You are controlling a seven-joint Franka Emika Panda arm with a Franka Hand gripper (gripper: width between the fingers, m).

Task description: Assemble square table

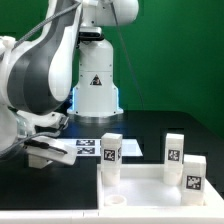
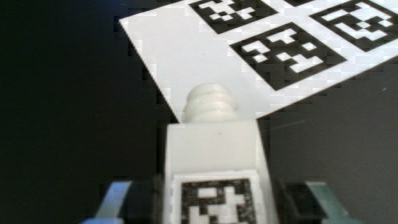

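The square tabletop (image 1: 150, 185) lies on the black table (image 1: 195, 125) in the foreground of the exterior view, with its recessed side up. Three white legs stand upright on it, each with a black-and-white tag facing the camera. One leg (image 1: 111, 150) is at the tabletop's corner toward the exterior view's left. A second leg (image 1: 175, 147) stands at the far corner toward the exterior view's right. A third leg (image 1: 195, 172) stands at the nearer corner on that same side. A round socket hole (image 1: 116, 200) shows in the tabletop's near corner below the first leg.

Beyond the tabletop, toward the exterior view's left, the marker board (image 1: 95, 146) lies flat on the table, in front of the white robot base (image 1: 97, 85) with its triangle mark.

The gripper (image 1: 45, 150) hangs low over the table, further from the tabletop than the marker board toward the exterior view's left. In the wrist view, a fourth leg (image 2: 217, 165) sits between the gripper's (image 2: 217, 200) two fingers (image 2: 118, 200), its tagged face up and its ribbed screw tip pointing at the marker board's (image 2: 249, 50) edge. The fingers stand close on either side of the leg, partly closed, but the pictures do not settle whether they press on it.
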